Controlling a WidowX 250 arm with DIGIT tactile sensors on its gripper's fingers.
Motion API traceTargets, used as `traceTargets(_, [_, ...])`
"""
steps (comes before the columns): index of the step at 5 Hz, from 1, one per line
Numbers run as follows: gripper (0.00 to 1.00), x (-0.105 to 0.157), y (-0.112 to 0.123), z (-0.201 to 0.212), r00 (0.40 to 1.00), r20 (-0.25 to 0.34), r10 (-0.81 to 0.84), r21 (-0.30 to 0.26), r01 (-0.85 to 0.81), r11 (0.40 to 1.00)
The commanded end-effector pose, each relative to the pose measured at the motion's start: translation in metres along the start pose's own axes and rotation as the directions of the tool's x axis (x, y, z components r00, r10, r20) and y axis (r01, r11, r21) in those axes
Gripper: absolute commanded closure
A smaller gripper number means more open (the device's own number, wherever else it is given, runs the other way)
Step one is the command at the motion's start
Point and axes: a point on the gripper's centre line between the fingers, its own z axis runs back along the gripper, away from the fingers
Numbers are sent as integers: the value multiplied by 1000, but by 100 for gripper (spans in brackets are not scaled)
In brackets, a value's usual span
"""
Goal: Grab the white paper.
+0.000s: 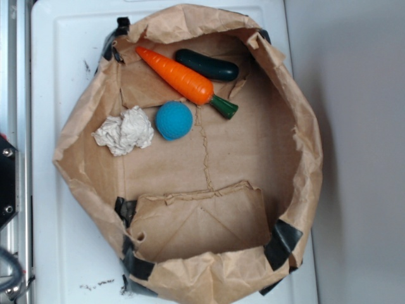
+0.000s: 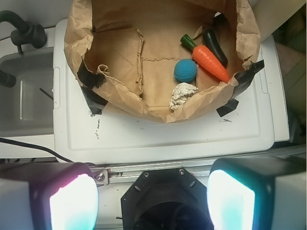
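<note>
My tool hangs well back from the work, its two pads spread wide with nothing between them, which suits a start: I am high enough to see most of the bag before committing. Going left to right in the overhead view, the white surface carries a brown paper bag whose sides are folded down and taped at the corners with black tape, so it sits open like a shallow basin. The white paper lies on the bag's floor near the left wall, a crumpled lump, just beside the blue ball and possibly touching it. Further right the orange carrot lies on a slant, its green stem pointing into the middle, and the dark cucumber rests behind it near the far wall. From the wrist view, the bag's near rim rises in front of the paper and hides its lower edge, so I judge I must come in over that rim and descend steeply, keeping one pad clear of the ball
</note>
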Motion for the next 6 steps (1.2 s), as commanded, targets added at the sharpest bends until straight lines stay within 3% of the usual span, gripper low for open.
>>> traceTargets(1, [0, 0, 0, 0, 1000, 0, 0, 0, 0, 1000])
traceTargets(3, [0, 36, 3, -7, 999, 6, 50, 5, -50, 999])
traceTargets(6, [0, 41, 5, -12, 1000, -17, 18, 7, -18, 1000])
